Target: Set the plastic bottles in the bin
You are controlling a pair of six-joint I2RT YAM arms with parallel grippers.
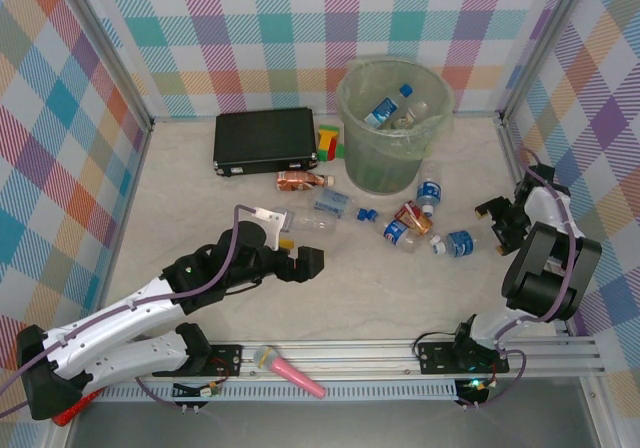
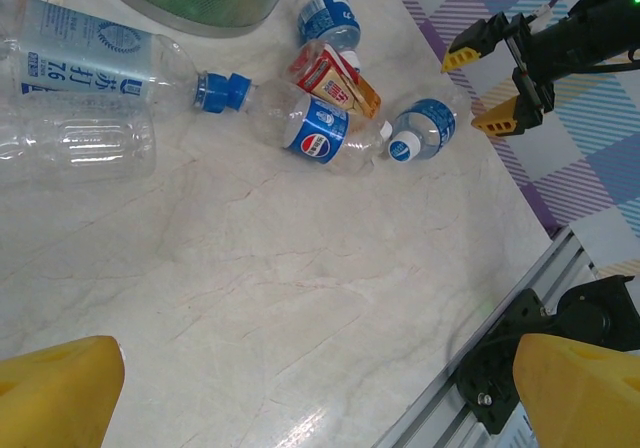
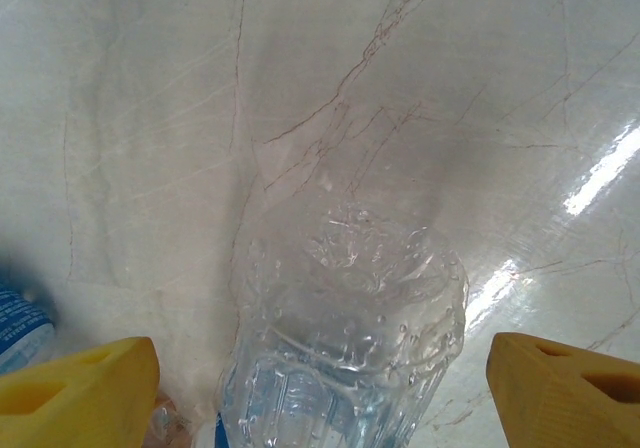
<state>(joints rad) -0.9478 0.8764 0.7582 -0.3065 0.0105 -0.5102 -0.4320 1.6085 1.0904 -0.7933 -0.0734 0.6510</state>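
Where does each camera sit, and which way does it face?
Top external: overhead from behind, looking down at the bin; left arm and right arm show.
Left wrist: low, facing the Pepsi bottle; own yellow fingertips.
Right wrist: straight down on a clear bottle; own fingers.
Shared: top and left wrist show the Pepsi bottle.

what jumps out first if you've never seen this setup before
The pale-green bin at the far middle stands out, with a few bottles already inside. In front of it more crushed bottles lie scattered on the marbled table, and a black case sits to the bin's left. A pink stick lies by the near rail.
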